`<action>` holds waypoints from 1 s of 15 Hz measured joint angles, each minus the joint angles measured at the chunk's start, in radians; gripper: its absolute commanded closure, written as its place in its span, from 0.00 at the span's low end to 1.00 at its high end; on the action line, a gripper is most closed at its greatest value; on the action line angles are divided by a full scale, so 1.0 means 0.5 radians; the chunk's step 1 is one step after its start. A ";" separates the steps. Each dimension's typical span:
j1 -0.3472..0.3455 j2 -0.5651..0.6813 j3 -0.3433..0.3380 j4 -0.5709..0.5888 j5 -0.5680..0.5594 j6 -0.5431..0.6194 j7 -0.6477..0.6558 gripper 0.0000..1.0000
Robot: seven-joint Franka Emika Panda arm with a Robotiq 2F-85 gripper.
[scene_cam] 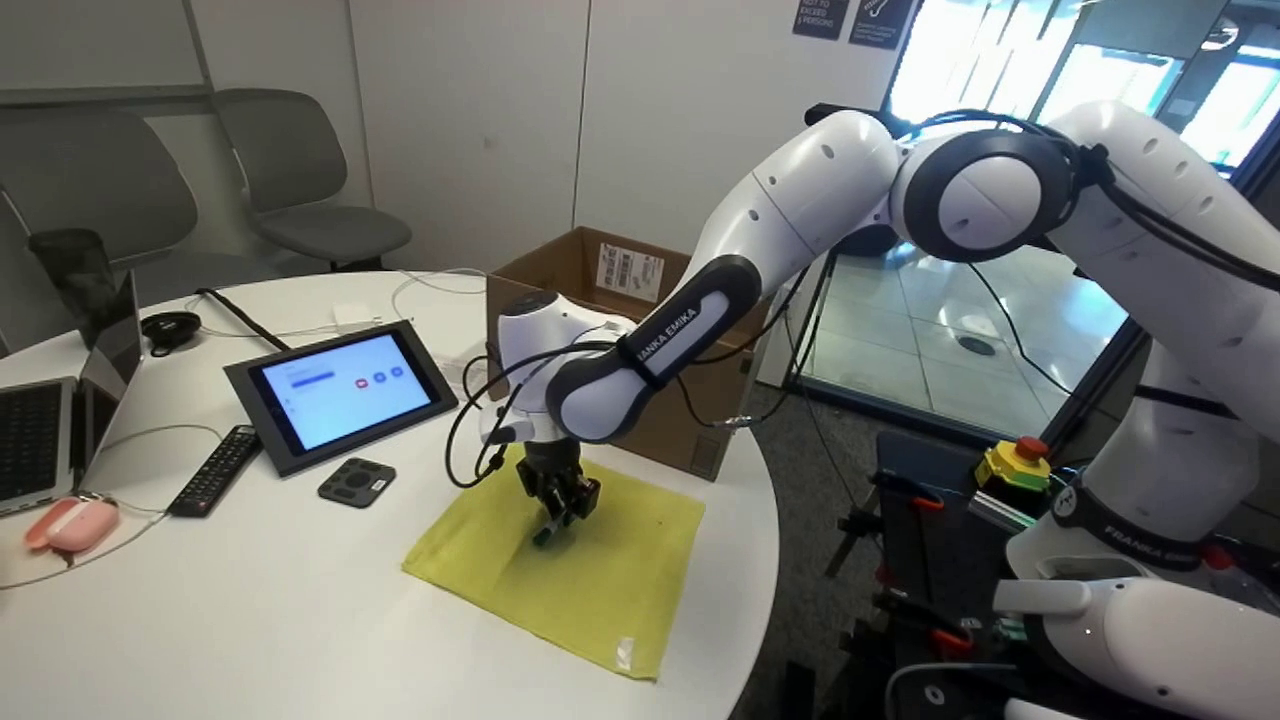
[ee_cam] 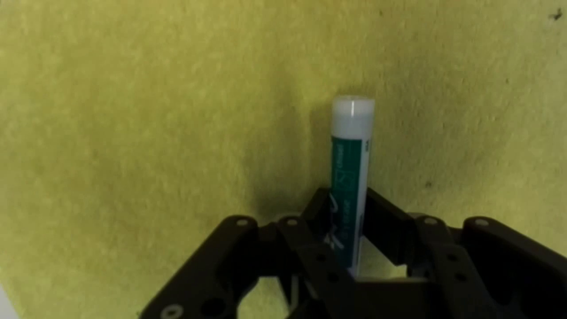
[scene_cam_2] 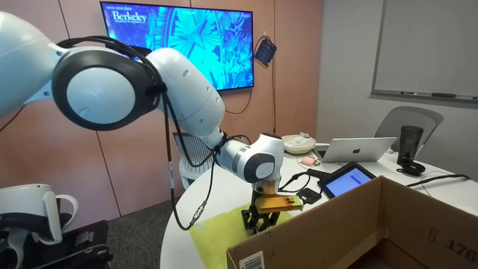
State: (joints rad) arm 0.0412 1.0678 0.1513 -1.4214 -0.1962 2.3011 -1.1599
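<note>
Marker (ee_cam: 347, 173) has yellow cloth (scene_cam: 590, 580) beneath, cardboard box (scene_cam: 668, 432) and lit tablet (scene_cam: 345, 392) nearby.

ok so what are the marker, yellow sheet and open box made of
Marker: likely plastic, glossy, since its white end catches a highlight. Yellow sheet: probably matte felt, from its fuzzy surface, though unsure. Open box: dull brown cardboard, it seems, from its thin flat walls.

There is one marker (ee_cam: 347, 177), one cloth (scene_cam: 620, 580), one box (scene_cam: 655, 440). In an exterior view, I count one laptop (scene_cam: 35, 435), one tablet (scene_cam: 350, 388), two chairs (scene_cam: 280, 150).
</note>
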 measured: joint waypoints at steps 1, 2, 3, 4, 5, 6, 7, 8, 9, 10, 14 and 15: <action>-0.040 -0.025 -0.002 -0.077 -0.001 0.065 -0.029 0.89; -0.070 -0.051 -0.005 -0.151 -0.003 0.137 -0.050 0.89; -0.091 -0.070 -0.005 -0.215 -0.005 0.210 -0.066 0.89; -0.104 -0.091 -0.005 -0.272 -0.006 0.282 -0.076 0.89; -0.107 -0.113 -0.005 -0.323 -0.009 0.346 -0.078 0.89; -0.106 -0.131 -0.005 -0.369 -0.019 0.408 -0.078 0.89; -0.104 -0.150 -0.004 -0.413 -0.031 0.464 -0.078 0.89; -0.101 -0.166 -0.002 -0.454 -0.044 0.516 -0.078 0.89; -0.098 -0.183 0.000 -0.491 -0.059 0.560 -0.078 0.89; -0.092 -0.203 0.002 -0.526 -0.074 0.594 -0.078 0.89; -0.051 -0.258 0.000 -0.612 -0.150 0.650 -0.077 0.87; -0.041 -0.263 -0.001 -0.622 -0.157 0.651 -0.077 0.83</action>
State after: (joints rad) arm 0.0207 0.9363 0.1509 -1.7326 -0.2748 2.6266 -1.1984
